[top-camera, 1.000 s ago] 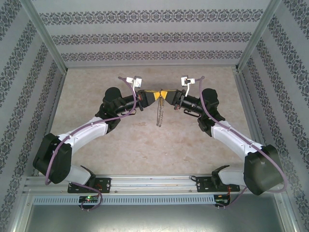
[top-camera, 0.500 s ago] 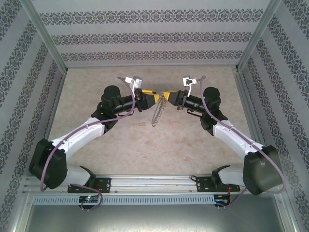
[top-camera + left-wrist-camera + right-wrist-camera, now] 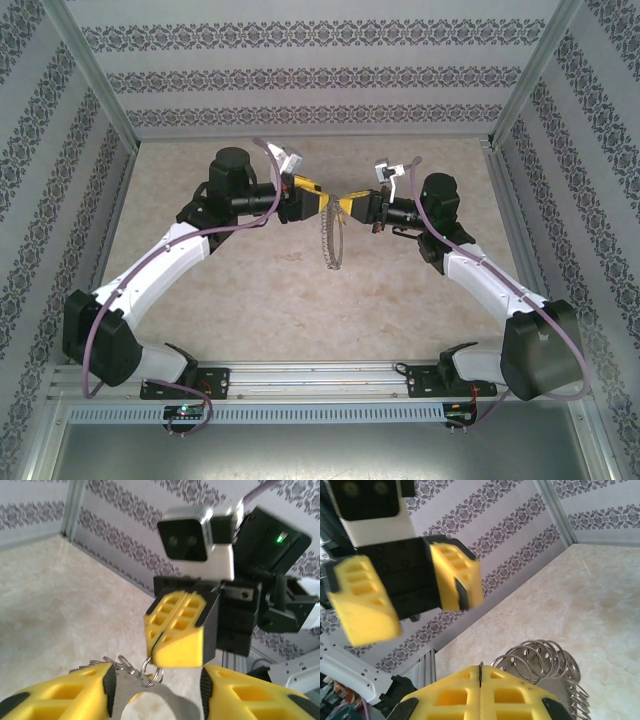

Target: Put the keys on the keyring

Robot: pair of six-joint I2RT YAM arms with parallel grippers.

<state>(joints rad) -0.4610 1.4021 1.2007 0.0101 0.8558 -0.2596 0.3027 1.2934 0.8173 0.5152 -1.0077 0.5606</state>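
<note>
Top external: pinched the keyring [image 3: 331, 240] in the shut right gripper [image 3: 340, 206], held left gripper [image 3: 320, 203] wide at 9 o'clock, likely threaded no keys.

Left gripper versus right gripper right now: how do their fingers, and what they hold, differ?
The left gripper has its yellow fingers spread apart, while the right gripper has its fingers pressed together. The keyring hangs from the right gripper's tip. The left gripper is not shut on it, though some grey metal sits between its fingers in the left wrist view. Shared: both point at each other, with their tips close together.
</note>
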